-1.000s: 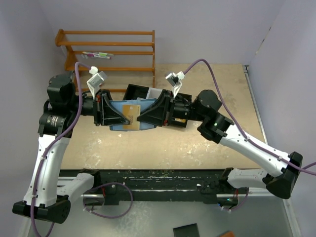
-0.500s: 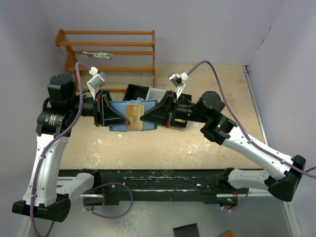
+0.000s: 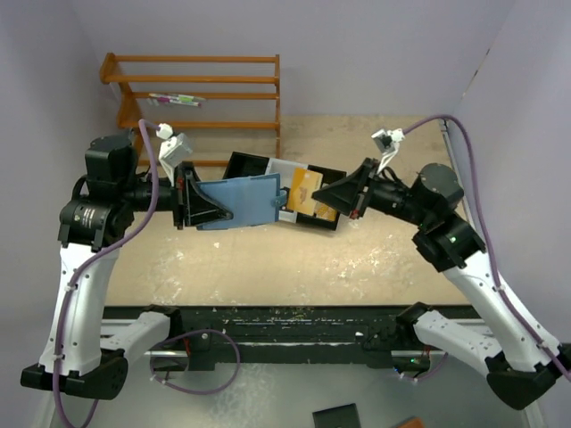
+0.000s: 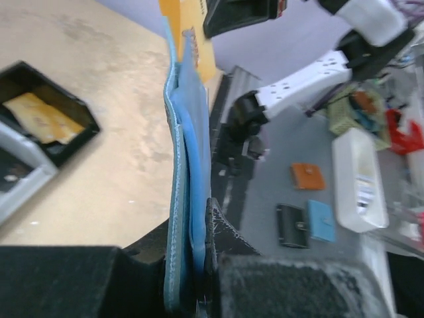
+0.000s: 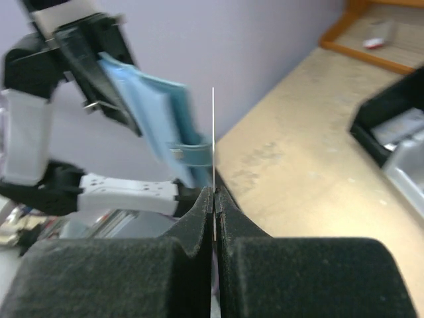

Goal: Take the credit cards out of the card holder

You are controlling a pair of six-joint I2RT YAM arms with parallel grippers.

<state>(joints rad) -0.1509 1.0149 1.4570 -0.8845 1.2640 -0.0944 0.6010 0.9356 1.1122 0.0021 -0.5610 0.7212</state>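
One gold-tan credit card is sitting pinched between the pressed-together fingers of the right gripper, just past the free edge of the card holder. In the right wrist view it is showing only as a thin pale line rising from the closed fingertips. The blue holder is hanging in the air at the centre of the overhead view, folded nearly flat, with the left gripper clamping its left-hand edge. The two grippers are facing each other, and the holder's right edge is lying near the right gripper's tips but apart from them. Another gold-tan card is lying in a black compartment of the black-and-white tray, which is resting on the table just behind and below the holder. A wooden rack is standing against the wall at the upper left of the overhead view.
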